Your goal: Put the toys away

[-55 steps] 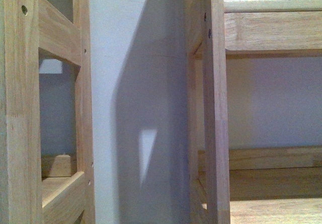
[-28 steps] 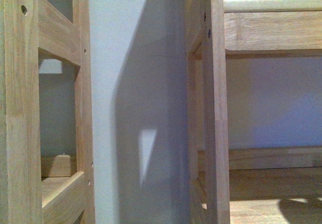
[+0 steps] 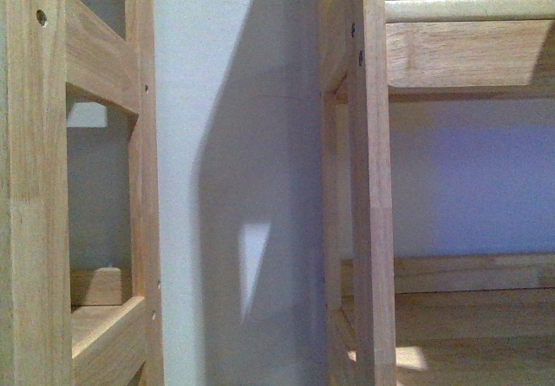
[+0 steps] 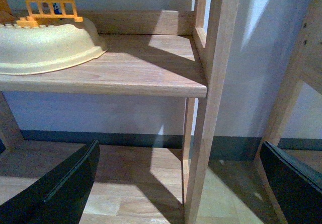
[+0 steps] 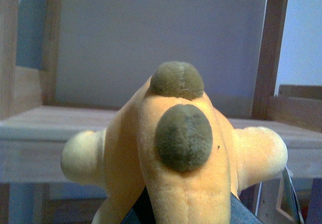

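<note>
Right gripper (image 5: 186, 211) is clamping an orange-yellow plush animal (image 5: 176, 153) before a wooden shelf (image 5: 45, 121). Left gripper (image 4: 176, 183) is hanging with jaws wide, holding nothing.

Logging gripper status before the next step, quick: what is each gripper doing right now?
Left gripper: open, holding nothing.
Right gripper: shut on the orange plush toy.

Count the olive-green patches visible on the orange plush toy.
2. On the orange plush toy, one larger olive patch faces the right wrist camera and a smaller one sits just beyond it. Others may be hidden.
</note>
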You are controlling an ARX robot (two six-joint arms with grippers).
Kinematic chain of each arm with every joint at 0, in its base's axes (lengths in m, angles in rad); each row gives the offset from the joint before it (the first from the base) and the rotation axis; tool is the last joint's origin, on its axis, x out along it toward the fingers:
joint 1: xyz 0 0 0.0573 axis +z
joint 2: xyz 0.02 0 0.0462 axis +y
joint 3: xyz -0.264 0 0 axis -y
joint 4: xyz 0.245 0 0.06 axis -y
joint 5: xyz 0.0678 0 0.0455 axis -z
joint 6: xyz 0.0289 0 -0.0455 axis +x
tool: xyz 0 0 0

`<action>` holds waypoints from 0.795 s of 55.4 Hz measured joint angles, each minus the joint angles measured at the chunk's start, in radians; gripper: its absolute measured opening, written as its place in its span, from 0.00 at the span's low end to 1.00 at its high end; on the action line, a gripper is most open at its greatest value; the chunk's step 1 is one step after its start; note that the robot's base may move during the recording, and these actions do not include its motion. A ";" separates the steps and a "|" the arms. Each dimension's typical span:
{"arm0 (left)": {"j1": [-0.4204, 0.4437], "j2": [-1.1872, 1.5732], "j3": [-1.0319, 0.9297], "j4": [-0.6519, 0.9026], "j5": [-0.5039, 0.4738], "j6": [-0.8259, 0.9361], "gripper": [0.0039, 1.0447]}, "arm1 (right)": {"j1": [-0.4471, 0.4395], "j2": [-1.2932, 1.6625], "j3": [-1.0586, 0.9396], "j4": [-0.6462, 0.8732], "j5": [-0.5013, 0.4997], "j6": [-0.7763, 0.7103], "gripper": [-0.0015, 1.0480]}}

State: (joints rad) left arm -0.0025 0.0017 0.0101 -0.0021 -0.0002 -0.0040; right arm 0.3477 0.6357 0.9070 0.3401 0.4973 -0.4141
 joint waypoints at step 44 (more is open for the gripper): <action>0.000 0.000 0.000 0.000 0.000 0.000 0.94 | -0.750 0.406 0.513 -0.163 -0.695 0.609 0.06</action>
State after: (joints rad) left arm -0.0025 0.0017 0.0101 -0.0021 -0.0002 -0.0040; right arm -0.4019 1.0412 1.4197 0.1772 -0.1982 0.1947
